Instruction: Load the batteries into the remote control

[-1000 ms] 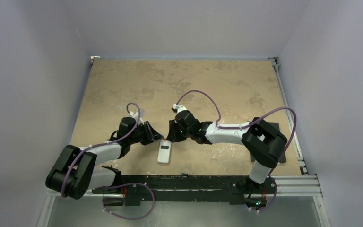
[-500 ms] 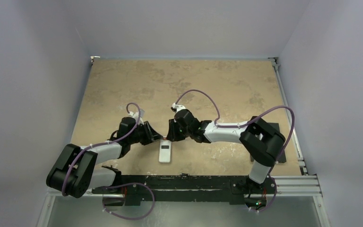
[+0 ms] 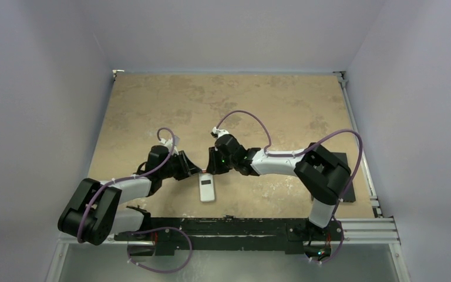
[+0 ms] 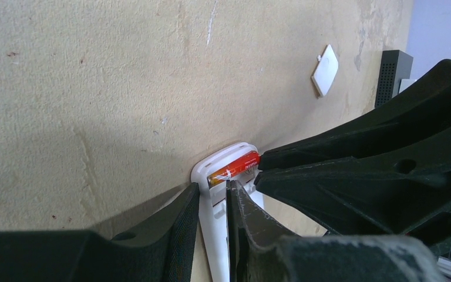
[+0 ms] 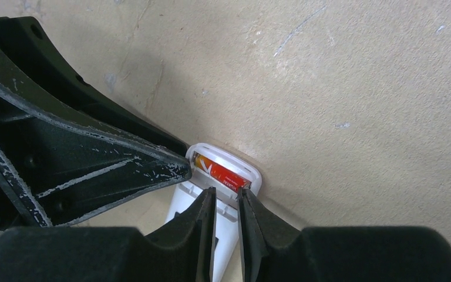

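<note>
Overhead, a tan table (image 3: 241, 100) is in the middle of the view. Near its front middle a white remote control (image 3: 206, 189) is lying flat, its far end sitting beneath both pincers. The left gripper (image 4: 213, 188) is pointing in from the left and the right gripper (image 5: 226, 194) from the right. Each is showing only a thin slit between its jaws; whether either is pinching anything cannot be told. A red-and-orange battery (image 4: 233, 170) is lying crosswise in the remote's open far end, just beside both sets of fingertips. A small white square piece (image 4: 325, 70) is lying well apart on the table.
</note>
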You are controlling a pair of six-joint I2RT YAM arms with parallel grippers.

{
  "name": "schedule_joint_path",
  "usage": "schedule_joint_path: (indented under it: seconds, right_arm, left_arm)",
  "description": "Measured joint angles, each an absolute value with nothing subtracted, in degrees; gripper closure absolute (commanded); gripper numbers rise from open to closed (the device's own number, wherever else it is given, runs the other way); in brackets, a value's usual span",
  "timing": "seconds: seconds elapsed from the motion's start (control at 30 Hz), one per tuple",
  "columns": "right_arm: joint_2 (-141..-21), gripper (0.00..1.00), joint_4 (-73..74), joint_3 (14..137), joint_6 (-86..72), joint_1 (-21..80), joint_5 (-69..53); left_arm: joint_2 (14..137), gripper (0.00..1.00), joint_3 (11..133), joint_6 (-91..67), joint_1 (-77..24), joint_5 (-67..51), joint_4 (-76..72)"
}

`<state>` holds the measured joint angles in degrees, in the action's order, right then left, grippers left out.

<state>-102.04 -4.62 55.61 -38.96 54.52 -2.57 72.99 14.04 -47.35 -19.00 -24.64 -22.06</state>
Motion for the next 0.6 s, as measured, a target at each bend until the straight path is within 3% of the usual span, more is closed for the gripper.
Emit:
schedule_joint_path:
  seconds: [0.6]
  right_arm:
    - [-104.5, 0.76, 2.9, 61.5, -36.9, 56.0, 1.8]
  left_arm:
    - [73.5, 0.78, 14.0, -47.3, -18.8, -24.7, -22.1]
